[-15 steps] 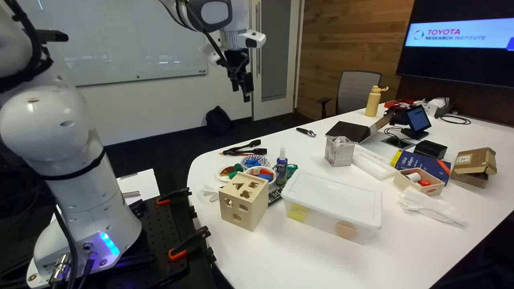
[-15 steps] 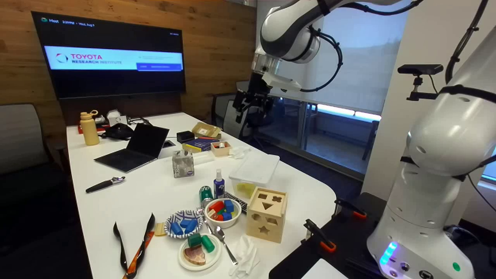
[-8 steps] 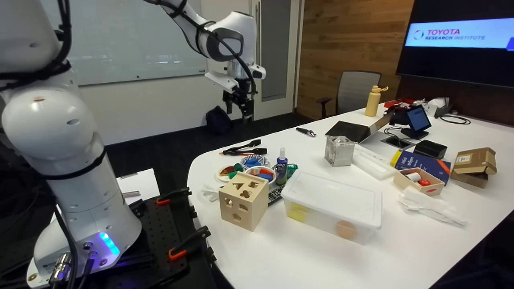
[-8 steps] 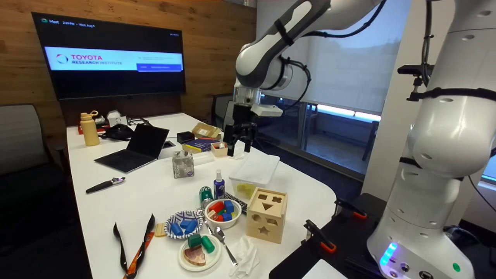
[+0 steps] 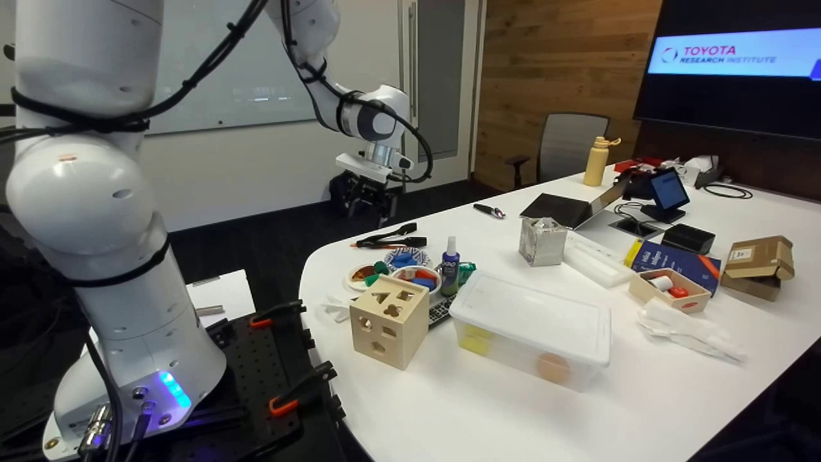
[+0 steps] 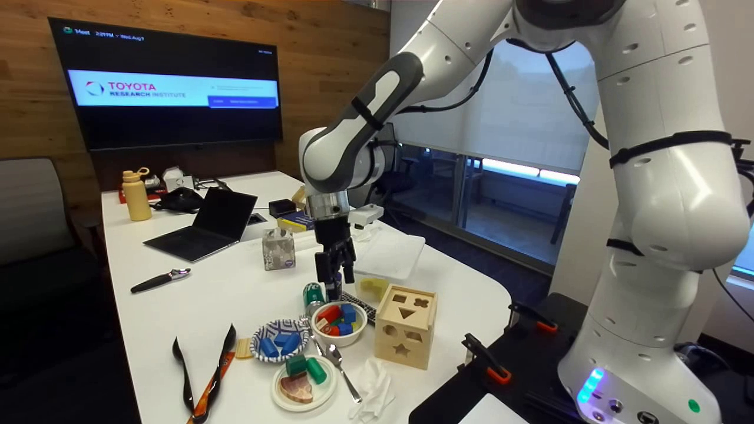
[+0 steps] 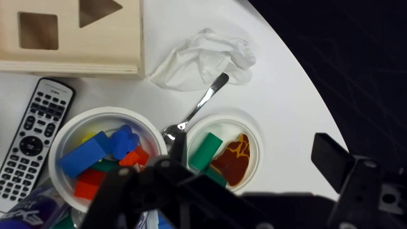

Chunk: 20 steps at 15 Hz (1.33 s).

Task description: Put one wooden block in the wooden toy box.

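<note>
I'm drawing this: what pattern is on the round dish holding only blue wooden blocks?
The dish has blue and white angular lines, clearest in an exterior view.

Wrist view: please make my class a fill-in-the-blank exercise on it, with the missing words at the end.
1. The wooden toy box shows a square cutout and a ____ one.
2. The blocks on the plate with the meat-like slice are coloured ____.
3. The gripper, its jaws wide apart, is ____.

Missing words: triangular; green; open.
</note>
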{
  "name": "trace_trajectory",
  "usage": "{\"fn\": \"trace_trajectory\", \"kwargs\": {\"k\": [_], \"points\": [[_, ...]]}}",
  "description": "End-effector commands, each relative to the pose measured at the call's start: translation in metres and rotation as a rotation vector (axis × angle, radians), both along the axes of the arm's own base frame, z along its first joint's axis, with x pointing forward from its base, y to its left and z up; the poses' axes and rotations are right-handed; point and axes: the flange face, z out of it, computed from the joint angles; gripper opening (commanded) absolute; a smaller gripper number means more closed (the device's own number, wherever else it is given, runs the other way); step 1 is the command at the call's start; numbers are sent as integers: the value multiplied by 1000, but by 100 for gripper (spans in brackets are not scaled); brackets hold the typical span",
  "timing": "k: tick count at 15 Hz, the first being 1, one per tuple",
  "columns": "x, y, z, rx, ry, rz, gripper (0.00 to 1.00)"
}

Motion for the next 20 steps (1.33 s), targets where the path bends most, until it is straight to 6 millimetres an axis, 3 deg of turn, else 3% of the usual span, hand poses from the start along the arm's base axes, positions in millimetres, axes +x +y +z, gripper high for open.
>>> {"fn": "trace_trajectory", "kwargs": {"k": [1, 9, 20], "points": [[24, 0, -16, -36, 64, 186, 100], [63, 1, -67, 45, 45, 512, 100], [90, -1, -133, 163, 78, 653, 100]]}}
